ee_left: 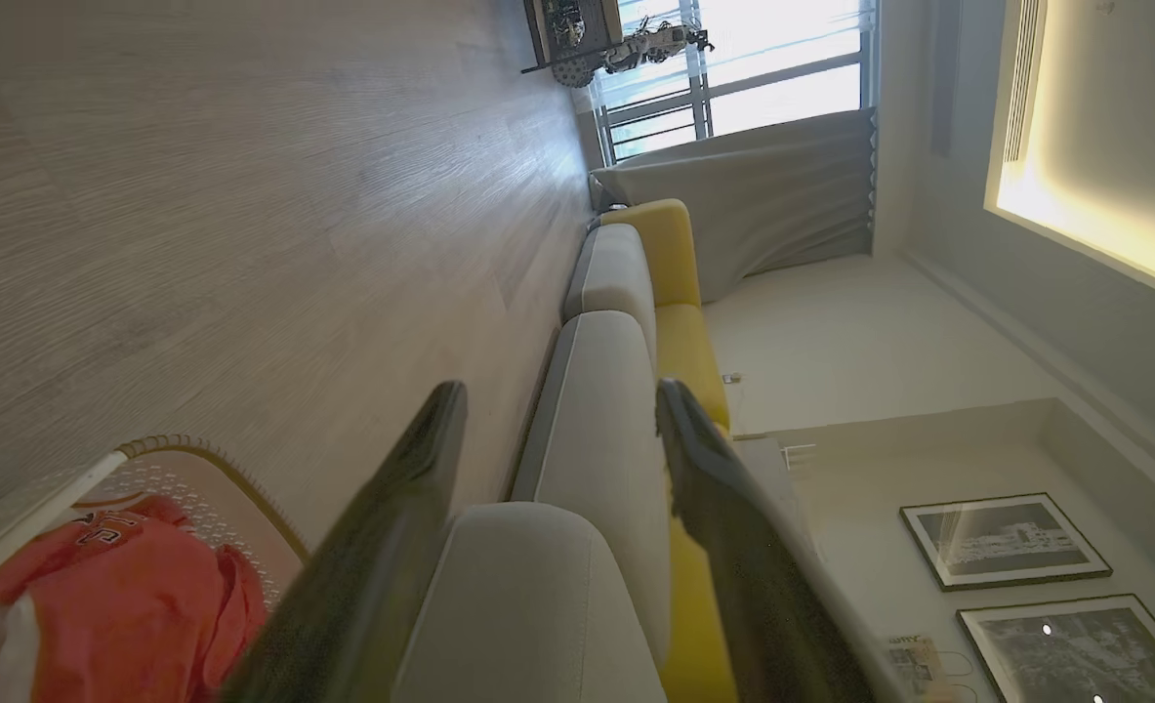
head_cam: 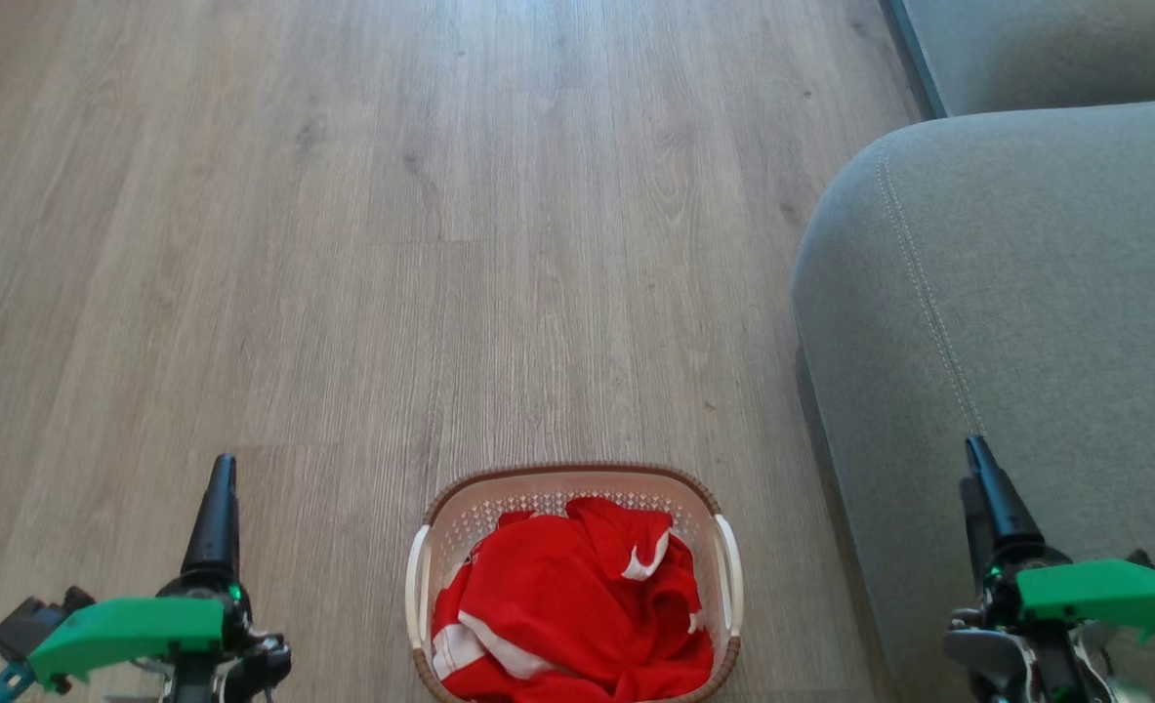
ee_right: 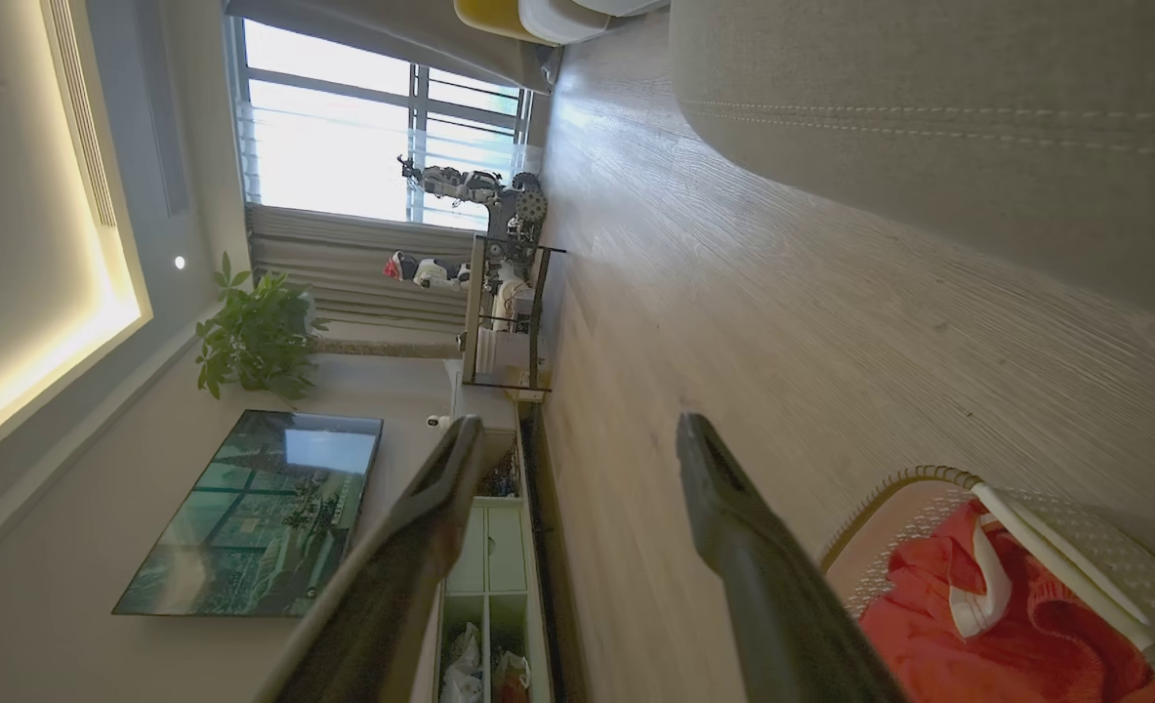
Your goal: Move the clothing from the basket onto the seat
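Clothing (head_cam: 557, 605), crumpled red fabric with white trim, in perforated cream basket (head_cam: 499, 508); left tool (ee_left: 559, 392) and right tool (ee_right: 579, 424), jaws apart.

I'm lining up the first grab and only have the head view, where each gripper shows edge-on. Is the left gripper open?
Observer: Yes. The left wrist view shows the left gripper open, fingers spread, nothing between them.
Operator: And the right?
Observer: The right gripper is open and empty too, in its wrist view; the basket lies at that view's lower right.
Operator: What's behind the seat?
Observer: The left wrist view shows yellow back cushions along the far side of the seat.
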`<state>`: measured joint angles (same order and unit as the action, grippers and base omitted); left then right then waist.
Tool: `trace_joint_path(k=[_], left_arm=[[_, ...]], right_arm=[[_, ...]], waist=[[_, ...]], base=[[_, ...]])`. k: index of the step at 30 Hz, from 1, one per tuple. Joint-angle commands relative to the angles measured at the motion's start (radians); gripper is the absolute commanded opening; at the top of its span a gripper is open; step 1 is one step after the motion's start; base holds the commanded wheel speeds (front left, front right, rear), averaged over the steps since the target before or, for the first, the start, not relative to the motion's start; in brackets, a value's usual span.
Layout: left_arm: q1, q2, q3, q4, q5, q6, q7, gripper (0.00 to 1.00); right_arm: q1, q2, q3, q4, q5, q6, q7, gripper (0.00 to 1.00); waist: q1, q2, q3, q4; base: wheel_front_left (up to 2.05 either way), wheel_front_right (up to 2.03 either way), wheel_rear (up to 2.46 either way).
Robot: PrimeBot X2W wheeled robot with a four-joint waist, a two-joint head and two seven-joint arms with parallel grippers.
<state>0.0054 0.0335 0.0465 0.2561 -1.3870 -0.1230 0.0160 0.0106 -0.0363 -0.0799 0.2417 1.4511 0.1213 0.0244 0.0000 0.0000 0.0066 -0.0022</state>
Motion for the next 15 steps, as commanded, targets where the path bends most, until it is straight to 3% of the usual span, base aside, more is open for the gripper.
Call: trace_joint_path(k=[1,15], left_arm=[[-0.051,0.011,0.011,-0.047,0.028,-0.002,-0.007,1.0],[-0.05,0.011,-0.015,-0.104,0.273,-0.003,-0.047,1.0]], right_arm=[[-0.049,-0.01,0.013,-0.047,-0.02,0.003,-0.013,1.0],[-0.055,-0.033,0.064,-0.094,-0.234,0.004,-0.054,1.0]], waist=[[0.0,0.0,0.0,0.0],[0.0,0.0,0.003,-0.001]], base=[[0.0,0.0,0.0],[0.0,0.0,0.0]])
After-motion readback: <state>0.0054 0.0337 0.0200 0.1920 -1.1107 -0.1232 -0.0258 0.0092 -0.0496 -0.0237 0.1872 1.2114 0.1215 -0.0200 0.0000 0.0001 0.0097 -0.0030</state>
